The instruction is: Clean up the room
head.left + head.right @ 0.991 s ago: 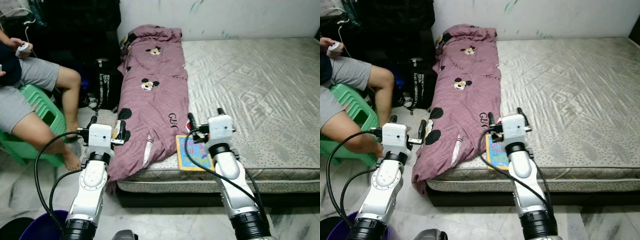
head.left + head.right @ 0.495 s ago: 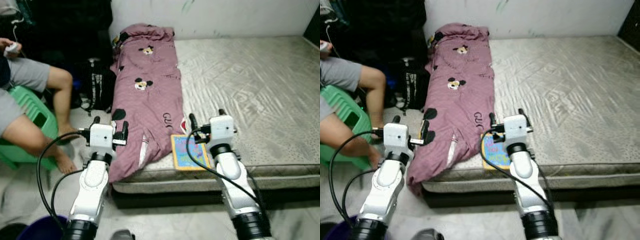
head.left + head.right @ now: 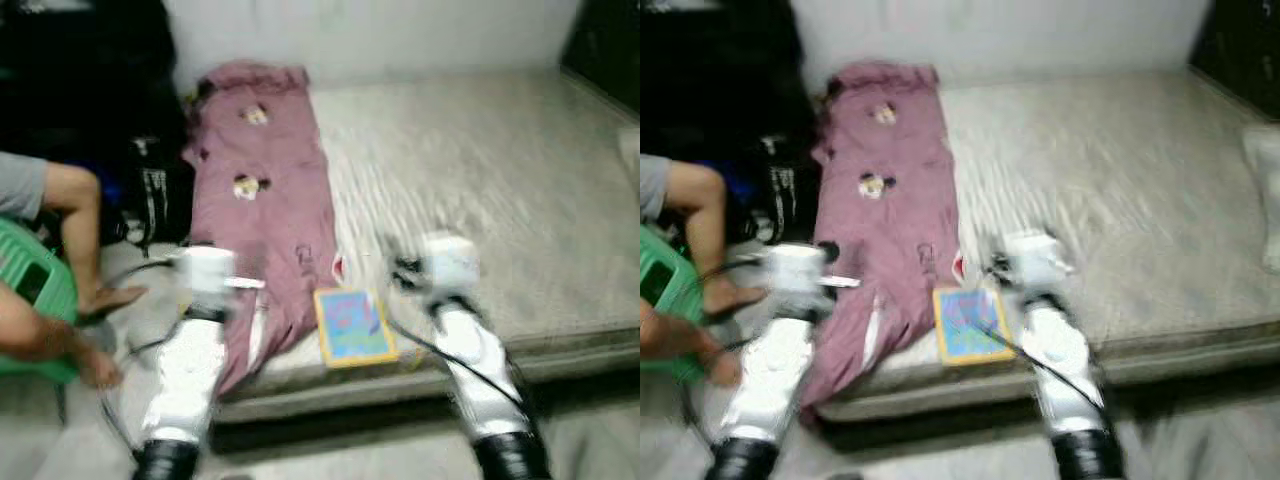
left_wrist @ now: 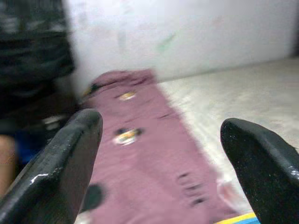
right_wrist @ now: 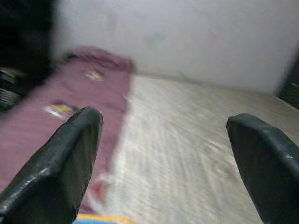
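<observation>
A mauve blanket [image 3: 262, 190] with cartoon mouse prints lies along the left side of a bare grey mattress [image 3: 480, 180] and hangs over its front edge. A colourful yellow-edged book [image 3: 350, 326] rests at the mattress's front edge beside the blanket. My left gripper [image 4: 163, 154] is held open in front of the blanket's hanging end. My right gripper [image 5: 168, 158] is open above the mattress, just right of the book. Both head views are blurred.
A person sits at the left on a green stool [image 3: 30, 290], with a bare leg [image 3: 75, 210] and foot near the bed. Dark bags [image 3: 150, 190] stand between the person and the bed. A white wall [image 3: 370, 35] runs behind the mattress, and a pale object [image 3: 1265, 190] lies on the mattress's right edge.
The whole view has swung to the right and blurred, so the camera is turning. Both arms keep their raised pose with fingers open.
</observation>
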Tool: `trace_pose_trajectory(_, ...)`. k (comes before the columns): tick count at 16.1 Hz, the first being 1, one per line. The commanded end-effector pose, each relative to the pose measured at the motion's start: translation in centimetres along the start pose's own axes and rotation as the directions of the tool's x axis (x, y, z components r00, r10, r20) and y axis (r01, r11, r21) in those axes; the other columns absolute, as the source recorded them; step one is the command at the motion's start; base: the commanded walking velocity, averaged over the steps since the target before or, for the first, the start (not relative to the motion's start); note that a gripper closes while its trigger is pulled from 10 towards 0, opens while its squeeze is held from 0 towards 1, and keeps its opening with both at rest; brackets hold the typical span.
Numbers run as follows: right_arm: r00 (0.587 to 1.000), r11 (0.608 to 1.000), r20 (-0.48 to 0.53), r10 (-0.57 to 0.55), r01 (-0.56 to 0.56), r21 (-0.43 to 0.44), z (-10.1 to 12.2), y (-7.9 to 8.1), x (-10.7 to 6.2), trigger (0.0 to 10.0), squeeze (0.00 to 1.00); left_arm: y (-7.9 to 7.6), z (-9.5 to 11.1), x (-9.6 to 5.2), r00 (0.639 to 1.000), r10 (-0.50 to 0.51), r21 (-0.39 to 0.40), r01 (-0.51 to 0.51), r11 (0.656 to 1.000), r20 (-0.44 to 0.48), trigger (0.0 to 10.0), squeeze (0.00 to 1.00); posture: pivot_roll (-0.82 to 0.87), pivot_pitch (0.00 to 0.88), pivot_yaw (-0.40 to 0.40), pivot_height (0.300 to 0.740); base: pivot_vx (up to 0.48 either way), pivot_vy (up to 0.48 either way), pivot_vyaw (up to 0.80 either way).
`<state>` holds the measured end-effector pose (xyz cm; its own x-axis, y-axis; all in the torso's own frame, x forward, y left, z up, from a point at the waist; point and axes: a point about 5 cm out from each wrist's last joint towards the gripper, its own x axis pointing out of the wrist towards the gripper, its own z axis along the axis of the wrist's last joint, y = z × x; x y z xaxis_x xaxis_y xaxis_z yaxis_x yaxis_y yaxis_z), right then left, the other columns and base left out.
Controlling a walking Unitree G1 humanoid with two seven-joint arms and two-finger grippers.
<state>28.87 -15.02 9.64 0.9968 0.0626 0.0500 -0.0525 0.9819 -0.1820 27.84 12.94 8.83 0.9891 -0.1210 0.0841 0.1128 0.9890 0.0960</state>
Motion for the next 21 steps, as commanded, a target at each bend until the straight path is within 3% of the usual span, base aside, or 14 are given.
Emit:
trace_pose_trajectory(1,0.998,0.998,0.048,0.047,-0.049,0.027,1.31,1.85,0.66,10.0,0.00,2.12,0.00,-0.15,0.999,0.052,0.033,-0.052,0.998,-0.001,10.0,0.00,0.04,0.000,0.022,0.740,0.382,0.000,0.00)
trace_pose_trajectory(5,0.998,0.998,0.049,0.050,-0.051,0.024,1.30,1.85,0.69,10.0,0.00,2.17,-0.02,-0.14,0.998,0.063,0.036,-0.063,0.997,-0.005,10.0,0.00,0.04,0.000,0.022,0.740,0.337,0.000,0.00)
trace_pose_trajectory(14,0.998,0.998,0.039,0.059,-0.060,0.021,1.07,2.06,0.66,10.0,0.00,2.00,-0.23,-0.16,0.996,0.089,0.073,-0.088,0.993,-0.013,10.0,0.00,0.05,0.000,0.015,0.740,0.000,0.000,0.00)
trace_pose_trajectory(15,0.997,0.998,0.037,0.062,-0.062,-0.013,1.10,2.01,0.67,10.0,0.00,1.99,-0.23,-0.17,0.996,0.090,0.074,-0.089,0.993,-0.013,10.0,0.00,0.05,0.000,0.015,0.740,0.000,0.000,0.00)
trace_pose_trajectory(21,0.997,0.997,0.032,0.074,-0.074,0.004,0.90,2.22,0.50,10.0,0.00,1.72,-0.26,-0.18,0.997,0.075,0.069,-0.074,0.995,-0.012,10.0,0.00,0.05,0.000,0.014,0.740,0.000,0.000,0.71)
